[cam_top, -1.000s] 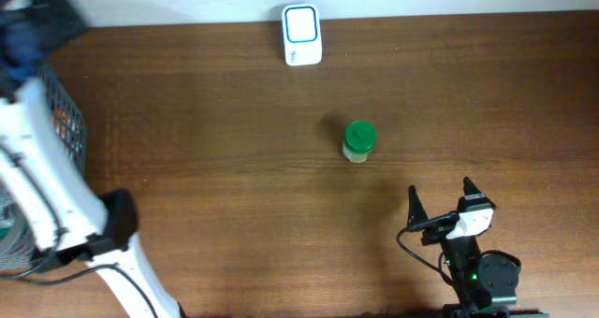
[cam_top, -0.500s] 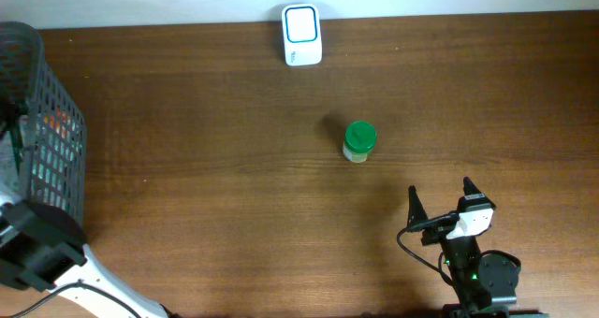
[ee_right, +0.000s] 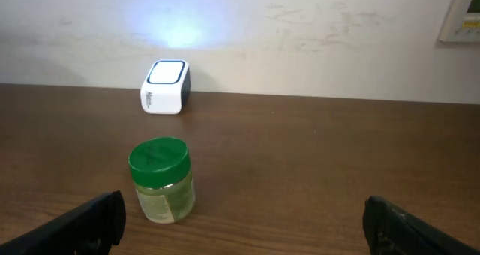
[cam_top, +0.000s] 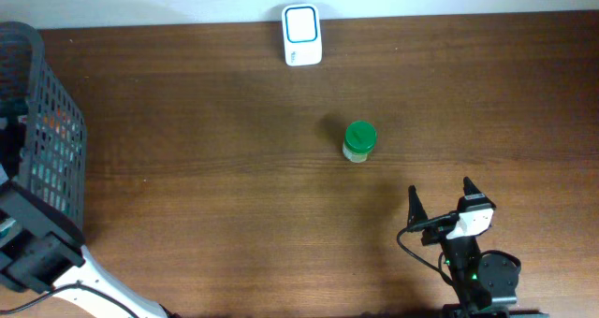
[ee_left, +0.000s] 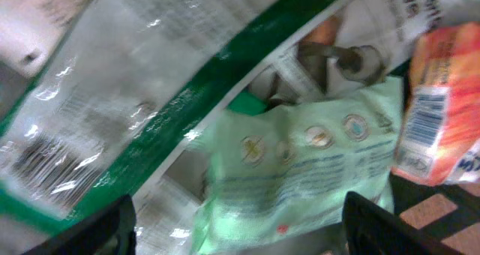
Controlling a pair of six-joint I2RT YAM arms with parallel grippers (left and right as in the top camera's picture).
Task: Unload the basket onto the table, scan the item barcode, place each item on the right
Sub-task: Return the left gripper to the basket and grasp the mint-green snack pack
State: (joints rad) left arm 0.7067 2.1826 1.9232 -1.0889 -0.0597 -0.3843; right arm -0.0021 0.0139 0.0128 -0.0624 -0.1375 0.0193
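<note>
No word, brand or number is readable anywhere. The orange packet [ee_left: 442,105] carries a barcode with digits too blurred to make out, the silver-and-green wrapper [ee_left: 112,97] has another barcode plus smeared fine print, and the pale green pouch [ee_left: 300,172] shows only round icons and blurred lines. The white scanner [ee_right: 165,86] has small dark lettering on its side, too small to read.

A green-lidded jar [cam_top: 359,140] stands on the table [cam_top: 187,196], white scanner [cam_top: 301,36] at its far edge, mesh basket [cam_top: 56,140] at left.
</note>
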